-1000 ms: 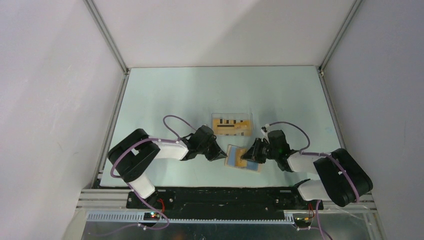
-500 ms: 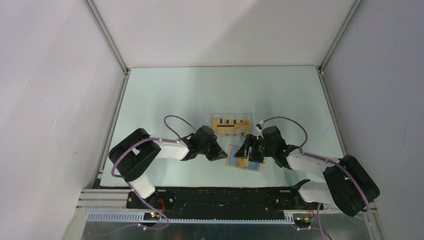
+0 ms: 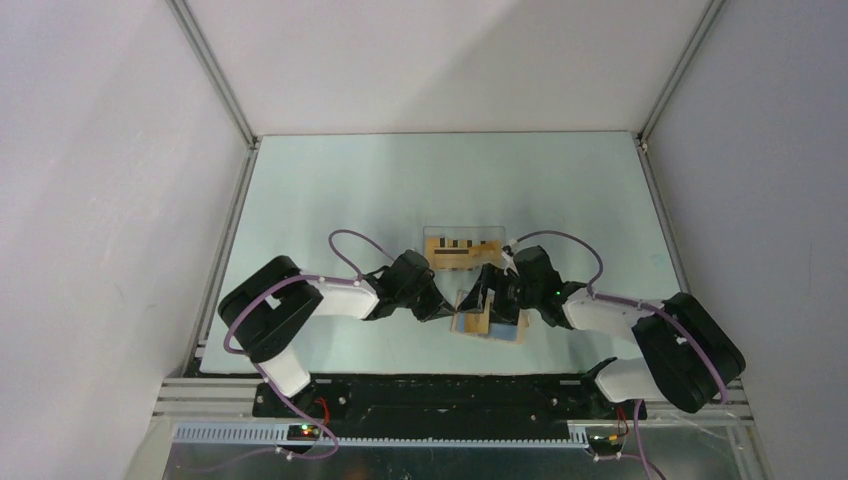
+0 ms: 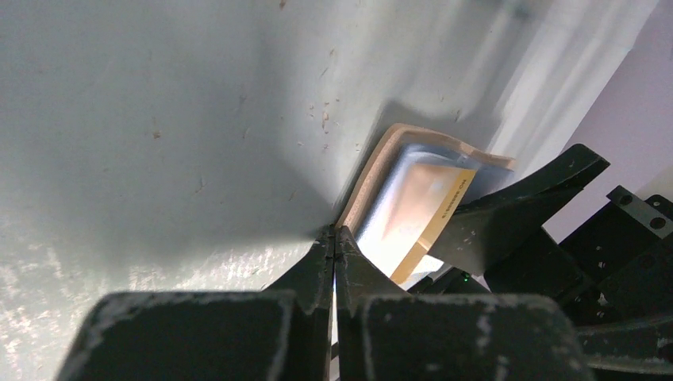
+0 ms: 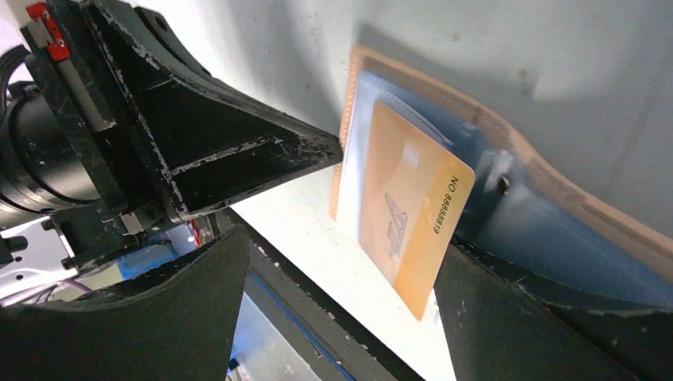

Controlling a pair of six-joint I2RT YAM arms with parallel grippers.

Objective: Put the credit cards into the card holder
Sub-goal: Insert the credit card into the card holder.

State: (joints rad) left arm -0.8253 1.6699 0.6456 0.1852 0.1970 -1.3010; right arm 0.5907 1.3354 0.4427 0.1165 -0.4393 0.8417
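The right gripper stood open, fingers either side of a card partly tucked into the holder. The left gripper, fingers together, touched the holder's edge. Beyond both hands, more cards lay in a clear tray.

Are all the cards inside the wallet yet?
Not yet. No card looks fully in. In hand: one thin orange-yellow card lies on the blue inside of the tan folding wallet, one end sticking out, between the fingers of the open right gripper. The shut left gripper touches the wallet's edge. Left to do: more orange cards in the clear plastic tray.
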